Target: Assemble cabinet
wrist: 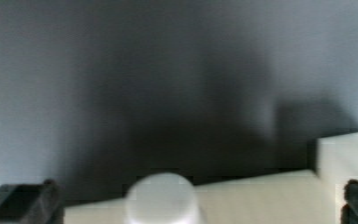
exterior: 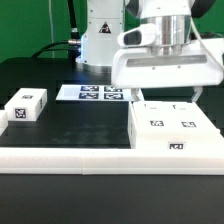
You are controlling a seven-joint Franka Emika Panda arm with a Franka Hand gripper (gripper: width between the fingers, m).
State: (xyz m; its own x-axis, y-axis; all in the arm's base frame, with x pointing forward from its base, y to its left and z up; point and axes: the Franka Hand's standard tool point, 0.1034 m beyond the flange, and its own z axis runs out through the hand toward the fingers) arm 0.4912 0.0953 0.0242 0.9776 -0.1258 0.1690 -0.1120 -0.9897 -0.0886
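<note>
Showing one black table [exterior: 70, 125] with one white robot arm [exterior: 100, 35] at the back. Hanging at the exterior view's right, one gripper [exterior: 168, 98] with two fingers [exterior: 140, 98] spread wide apart, gripping nothing, poised just behind one white cabinet [exterior: 175, 133]. Placing that cabinet at the front of the table, toward the exterior view's right. Counting three black-and-white tags on it (two on top, one on the front face). Also showing one small tagged block [exterior: 25, 105] well apart at the exterior view's left, one marker board [exterior: 95, 93] lying flat near the arm's base, and one long low rail [exterior: 60, 155] along the front. Seen from the wrist: two dark fingers either side of blurred white plastic.
</note>
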